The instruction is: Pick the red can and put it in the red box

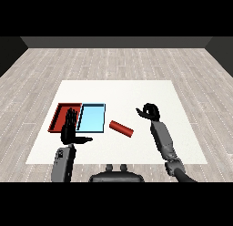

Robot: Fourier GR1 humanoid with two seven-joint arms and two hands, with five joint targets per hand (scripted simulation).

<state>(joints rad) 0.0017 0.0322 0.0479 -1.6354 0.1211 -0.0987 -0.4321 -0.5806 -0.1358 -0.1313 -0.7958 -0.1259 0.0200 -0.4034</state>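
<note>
The red can (121, 128) lies on its side on the white table (127, 95), just right of the light blue tray (92, 117). The red tray (60, 115) lies at the left, next to the blue one. My right hand (150, 112) hovers right of the can and a little beyond it, fingers curled, holding nothing. My left hand (70, 128) is raised with straight fingers in front of the red tray's near right corner, its thumb pointing right. It covers part of that tray.
Both trays lie side by side at the table's left. Bare white table stretches behind the can and to the right, and a wooden floor surrounds the table.
</note>
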